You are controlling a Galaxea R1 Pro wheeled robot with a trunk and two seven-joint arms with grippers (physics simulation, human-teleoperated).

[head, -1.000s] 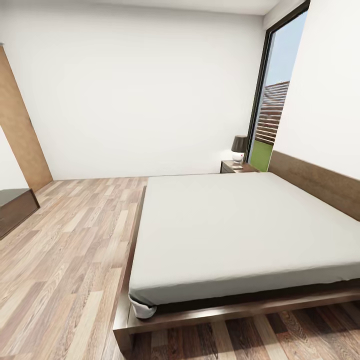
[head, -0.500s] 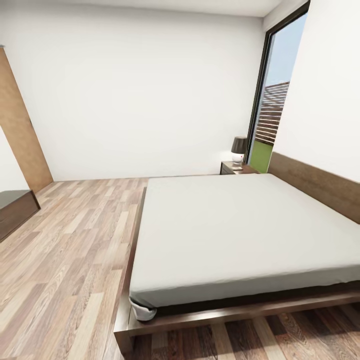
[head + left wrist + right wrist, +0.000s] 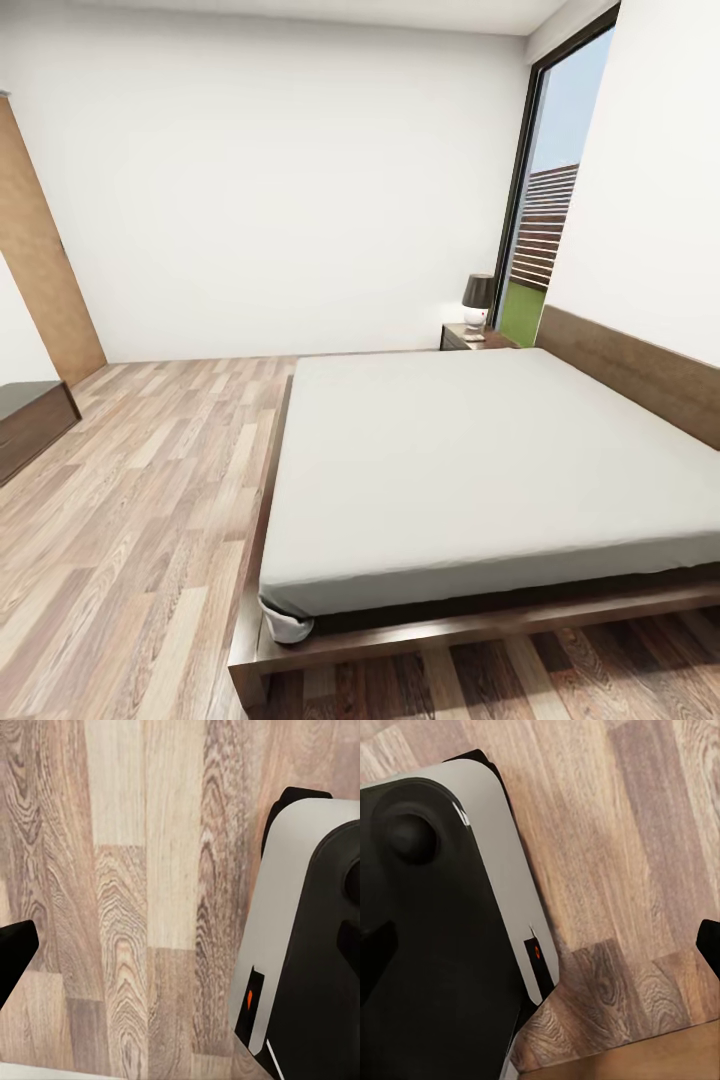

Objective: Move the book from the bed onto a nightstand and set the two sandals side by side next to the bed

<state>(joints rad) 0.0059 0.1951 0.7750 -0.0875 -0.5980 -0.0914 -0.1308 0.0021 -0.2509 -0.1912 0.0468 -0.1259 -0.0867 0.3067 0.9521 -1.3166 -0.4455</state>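
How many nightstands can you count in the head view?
1: the nightstand stands at the bed's far corner by the window, carrying a lamp. A second may lie outside the picture.

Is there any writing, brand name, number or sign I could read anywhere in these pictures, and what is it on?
No readable words or numbers anywhere.
Small orange mark on a black patch of the robot's white-and-black body, left wrist view: a shape, no letters.
A similar orange mark on the body in the right wrist view: too small to read.
Pale grey-white mattress of the dark wood platform bed: plain.
Small dark brown nightstand with a dark-shaded lamp: no label visible.
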